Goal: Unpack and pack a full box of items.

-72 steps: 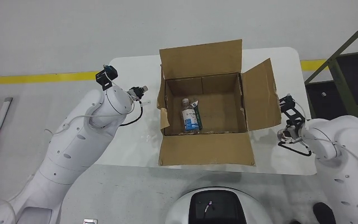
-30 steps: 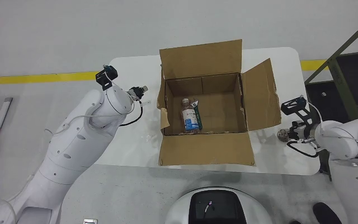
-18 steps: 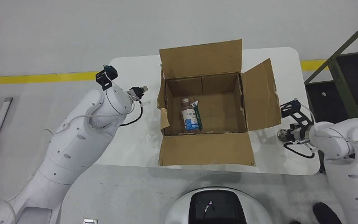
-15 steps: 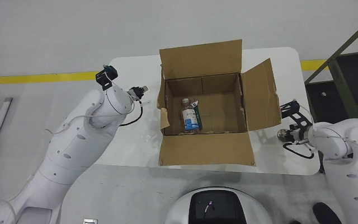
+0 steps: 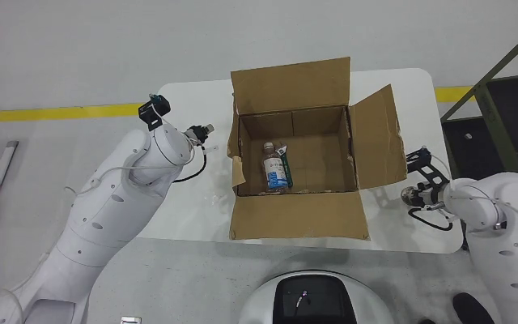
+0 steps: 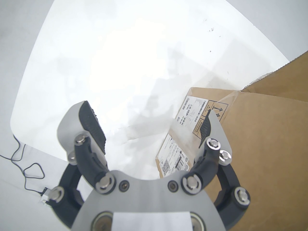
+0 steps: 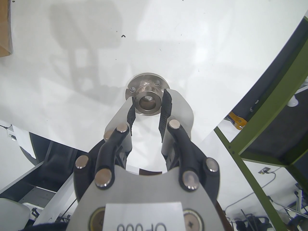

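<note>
Matt brown cardboard box (image 5: 295, 215); smooth glossy white table (image 7: 192, 25); shiny machined metal flange (image 7: 147, 102); clear plastic bottle (image 5: 273, 170).

From where I stand, both arms wear smooth, glossy white shells: the left arm (image 5: 121, 211) is thick and rounded, and the right arm (image 5: 481, 215) is much the same. Behind the left gripper (image 6: 149, 123) a thin black cable (image 5: 194, 172) hangs off the wrist, and further back sits a small black block (image 5: 154, 108) with a teal tip. The fingers are brushed silver faced with ribbed black pads (image 6: 92, 123). Behind those come curved black links (image 6: 92, 155), round silver screw heads (image 6: 105, 182) at each joint, and a silver palm plate (image 6: 144, 200) bearing a white sticker (image 6: 151, 221). The right gripper (image 7: 148, 110) is built alike.
</note>
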